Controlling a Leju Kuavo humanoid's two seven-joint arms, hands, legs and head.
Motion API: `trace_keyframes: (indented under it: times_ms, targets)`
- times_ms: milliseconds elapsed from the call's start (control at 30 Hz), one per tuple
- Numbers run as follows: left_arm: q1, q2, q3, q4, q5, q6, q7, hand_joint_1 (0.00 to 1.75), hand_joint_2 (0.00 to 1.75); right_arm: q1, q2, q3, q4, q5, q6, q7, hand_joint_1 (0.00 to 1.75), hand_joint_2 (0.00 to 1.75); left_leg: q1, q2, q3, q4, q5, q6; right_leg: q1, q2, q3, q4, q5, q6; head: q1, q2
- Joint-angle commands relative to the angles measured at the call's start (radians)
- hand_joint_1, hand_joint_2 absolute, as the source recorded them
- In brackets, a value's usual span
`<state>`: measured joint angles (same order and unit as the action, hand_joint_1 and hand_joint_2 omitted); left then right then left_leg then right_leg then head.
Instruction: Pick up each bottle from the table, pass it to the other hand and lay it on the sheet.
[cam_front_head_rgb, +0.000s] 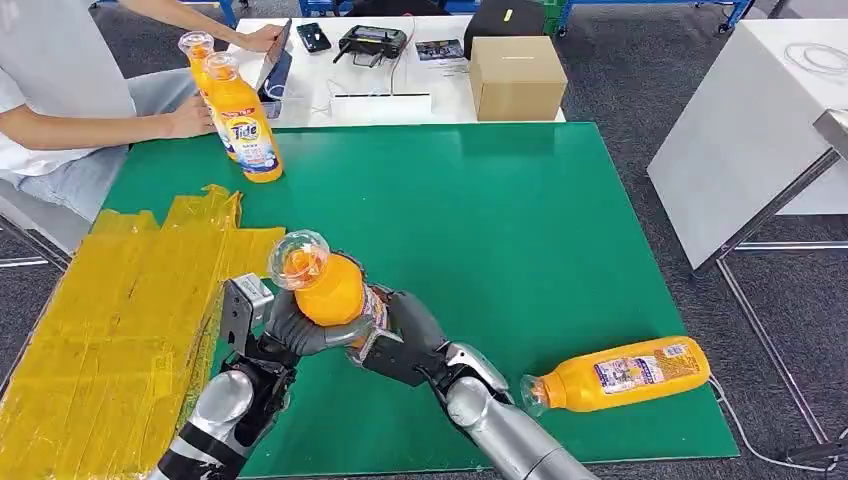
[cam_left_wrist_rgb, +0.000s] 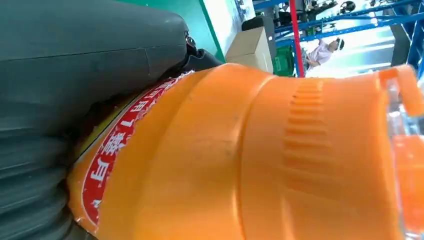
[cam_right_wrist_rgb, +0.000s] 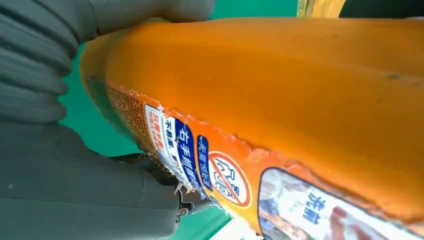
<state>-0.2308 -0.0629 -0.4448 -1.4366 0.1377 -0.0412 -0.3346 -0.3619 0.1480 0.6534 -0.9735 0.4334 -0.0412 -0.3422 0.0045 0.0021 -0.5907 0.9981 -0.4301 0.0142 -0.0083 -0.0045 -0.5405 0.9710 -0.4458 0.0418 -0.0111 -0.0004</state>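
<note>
An orange detergent bottle (cam_front_head_rgb: 335, 290) (cam_left_wrist_rgb: 250, 160) (cam_right_wrist_rgb: 300, 90) with a clear cap is held above the green table (cam_front_head_rgb: 480, 220), cap tilted up and to the left. My left hand (cam_front_head_rgb: 290, 335) (cam_left_wrist_rgb: 60, 100) wraps it from below near the neck. My right hand (cam_front_head_rgb: 410, 335) (cam_right_wrist_rgb: 60, 165) grips its labelled body. Left of them lies the yellow sheet (cam_front_head_rgb: 110, 320), crinkled and bare. A second orange bottle (cam_front_head_rgb: 625, 375) lies on its side near the table's front right corner.
Two more orange bottles (cam_front_head_rgb: 245, 125) stand at the table's back left, a seated person's hand (cam_front_head_rgb: 190, 118) beside them. Behind the green table, a white table carries a cardboard box (cam_front_head_rgb: 515, 75) and small devices. Another white table (cam_front_head_rgb: 760, 130) stands at the right.
</note>
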Motion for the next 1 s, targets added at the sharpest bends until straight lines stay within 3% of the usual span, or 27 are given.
trace_keyframes:
  times_ms: [33,300,333,367,633,800,933,1000]
  targets:
    - [-0.048,0.003,0.009,0.057,0.009,-0.004,0.007,1.75,1.75,-0.013,-0.013,0.072,0.023,0.004,0.000,-0.010,1.75,1.75,0.001,-0.001,0.004,0.000,-0.001,0.000,0.001,0.000,0.004,-0.002,-0.001,-0.001,0.000,0.000]
    - [-0.042,0.006,0.037,0.071,0.013,0.012,-0.005,1.75,1.75,0.058,-0.026,0.017,-0.139,-0.113,0.016,-0.065,1.71,1.75,0.001,-0.001,0.002,-0.001,-0.001,0.000,0.001,-0.001,0.003,-0.001,-0.001,-0.001,0.000,0.000]
    - [-0.038,0.010,0.044,0.067,0.010,0.022,-0.012,1.75,1.75,0.080,-0.031,0.004,-0.190,-0.133,0.008,-0.075,0.59,1.75,0.000,-0.001,0.002,0.000,-0.001,0.000,0.000,-0.001,0.002,-0.001,-0.001,-0.001,0.000,0.000]
    - [-0.034,0.015,0.050,0.062,0.006,0.032,-0.016,1.75,1.75,0.103,-0.040,-0.004,-0.242,-0.149,0.001,-0.079,0.00,1.75,0.001,-0.001,0.003,0.000,-0.001,-0.001,0.001,-0.001,0.003,-0.001,-0.001,-0.001,0.000,0.000]
    - [-0.029,0.061,0.145,0.029,-0.180,0.242,-0.040,1.75,1.75,0.235,-0.111,-0.107,-0.535,-0.220,-0.069,-0.118,0.00,1.75,0.001,-0.003,0.003,0.001,-0.002,0.000,0.001,-0.003,0.004,-0.001,-0.002,-0.001,0.002,0.000]
    - [-0.031,0.065,0.161,0.033,-0.190,0.251,-0.041,1.75,1.75,0.248,-0.113,-0.119,-0.557,-0.230,-0.070,-0.123,0.00,1.75,0.000,0.001,0.000,0.000,-0.001,0.000,0.000,0.000,0.000,-0.001,-0.001,-0.001,0.000,0.000]
    - [-0.043,0.094,0.187,0.061,-0.556,0.540,-0.015,1.75,1.75,0.285,-0.122,-0.154,-0.625,-0.251,-0.088,-0.136,0.00,1.75,0.001,0.000,0.003,0.000,-0.002,-0.001,0.001,0.000,0.004,-0.001,-0.002,-0.001,0.000,0.000]
    - [-0.044,0.100,0.200,0.068,-0.661,0.580,0.014,1.75,1.75,0.303,-0.127,-0.168,-0.656,-0.255,-0.092,-0.136,0.00,1.75,0.001,0.001,0.003,-0.001,-0.002,-0.001,0.001,0.000,0.003,-0.001,-0.002,-0.001,0.001,0.000]
